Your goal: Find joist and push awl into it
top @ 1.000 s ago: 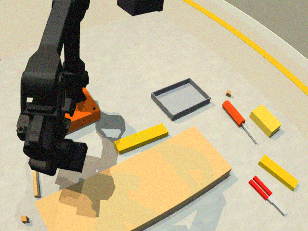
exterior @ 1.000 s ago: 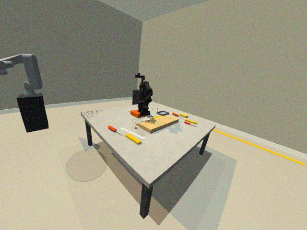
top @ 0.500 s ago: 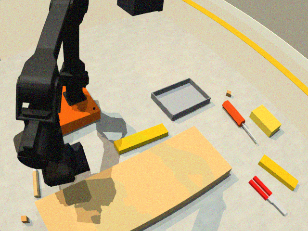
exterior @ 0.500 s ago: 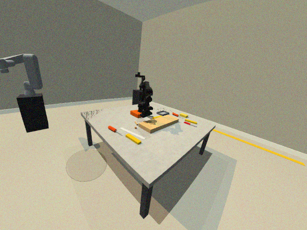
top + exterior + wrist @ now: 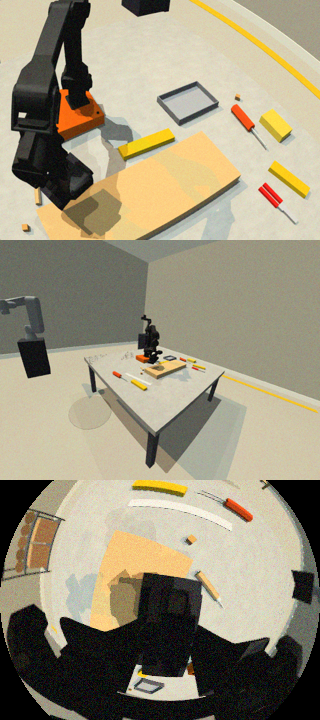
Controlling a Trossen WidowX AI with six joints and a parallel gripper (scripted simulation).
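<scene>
My gripper is shut on the stud finder, a black block in the middle of the wrist view. It is at the back left end of the floor panel, with its shadow on the panel; the gap beneath it cannot be judged. The awl, with a wooden handle and metal tip, lies beside the panel's left end, partly hidden by the arm in the top view. The grey tray stands behind the panel and looks empty. No hole shows in the visible panel.
A yellow bar lies between panel and tray. Right of the panel are an orange screwdriver, a yellow block, another yellow bar and a red-handled tool. A small cube and a white strip lie left.
</scene>
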